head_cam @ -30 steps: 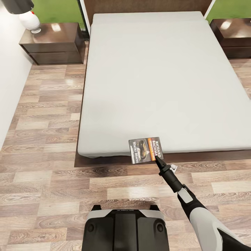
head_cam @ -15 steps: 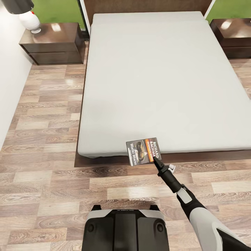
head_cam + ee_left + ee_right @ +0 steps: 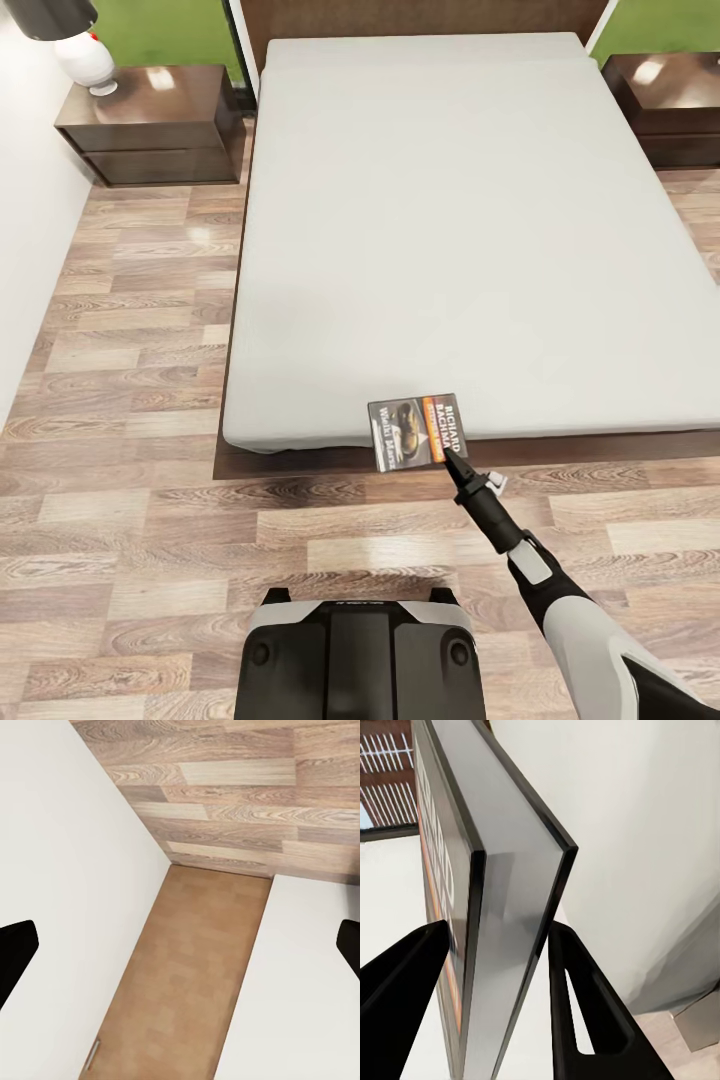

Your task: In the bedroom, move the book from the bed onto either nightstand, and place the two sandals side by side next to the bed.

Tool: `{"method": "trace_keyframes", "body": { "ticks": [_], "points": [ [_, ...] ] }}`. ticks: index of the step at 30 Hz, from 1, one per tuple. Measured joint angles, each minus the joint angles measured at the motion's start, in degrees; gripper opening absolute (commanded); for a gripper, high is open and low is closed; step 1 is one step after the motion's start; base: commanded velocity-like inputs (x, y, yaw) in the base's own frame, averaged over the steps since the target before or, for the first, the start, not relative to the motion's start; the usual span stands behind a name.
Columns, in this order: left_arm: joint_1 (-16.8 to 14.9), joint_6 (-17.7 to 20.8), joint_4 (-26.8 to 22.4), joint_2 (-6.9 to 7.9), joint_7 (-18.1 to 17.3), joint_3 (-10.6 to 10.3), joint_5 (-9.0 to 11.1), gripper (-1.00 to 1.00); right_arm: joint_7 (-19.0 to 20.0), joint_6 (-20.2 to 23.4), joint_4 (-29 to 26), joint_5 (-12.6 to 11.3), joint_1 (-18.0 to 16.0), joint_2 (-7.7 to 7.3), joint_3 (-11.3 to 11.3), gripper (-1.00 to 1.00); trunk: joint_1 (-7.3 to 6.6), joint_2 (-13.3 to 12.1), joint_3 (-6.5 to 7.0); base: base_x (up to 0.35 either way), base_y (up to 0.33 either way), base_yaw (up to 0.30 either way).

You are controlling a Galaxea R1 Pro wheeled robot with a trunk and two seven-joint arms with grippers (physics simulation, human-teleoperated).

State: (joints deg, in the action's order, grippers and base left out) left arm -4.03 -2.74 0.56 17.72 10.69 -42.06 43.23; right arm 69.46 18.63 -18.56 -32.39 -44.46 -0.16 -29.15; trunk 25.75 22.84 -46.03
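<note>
The book (image 3: 418,431), dark-covered with an orange band and white lettering, hangs over the foot edge of the bed (image 3: 430,230), held by one corner in my right gripper (image 3: 450,459). In the right wrist view the book (image 3: 502,892) stands edge-on between the two black fingers (image 3: 577,1020), which are shut on it. One nightstand (image 3: 150,125) stands at the far left of the bed under a lamp, another nightstand (image 3: 670,105) at the far right. My left gripper (image 3: 180,945) is open, its dark fingertips (image 3: 15,952) at the frame's sides, over white surfaces and a brown panel. The sandals are out of view.
A white lamp base with a dark shade (image 3: 75,45) sits on the left nightstand. A white wall (image 3: 25,230) borders the left. Wood-plank floor (image 3: 130,480) runs along the bed's left side and foot. My dark base (image 3: 360,655) sits near the foot of the bed.
The book shifted slightly left and down half a second ago, then came back right and up to nearly where it was a second ago. The right gripper moved with it.
</note>
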Motion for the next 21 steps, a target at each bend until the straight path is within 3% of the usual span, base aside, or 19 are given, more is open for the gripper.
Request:
{"method": "trace_keyframes", "body": {
  "ticks": [21],
  "points": [
    [0.0, -0.2, 0.0, -0.04, 0.0, 0.0, 0.0, 1.0, -0.3, -0.3, -0.5, 0.1, 0.0, 0.01, 0.1, -1.0, 0.0, 0.0, 0.0, 0.0, 0.0, 0.0]
  ]
}}
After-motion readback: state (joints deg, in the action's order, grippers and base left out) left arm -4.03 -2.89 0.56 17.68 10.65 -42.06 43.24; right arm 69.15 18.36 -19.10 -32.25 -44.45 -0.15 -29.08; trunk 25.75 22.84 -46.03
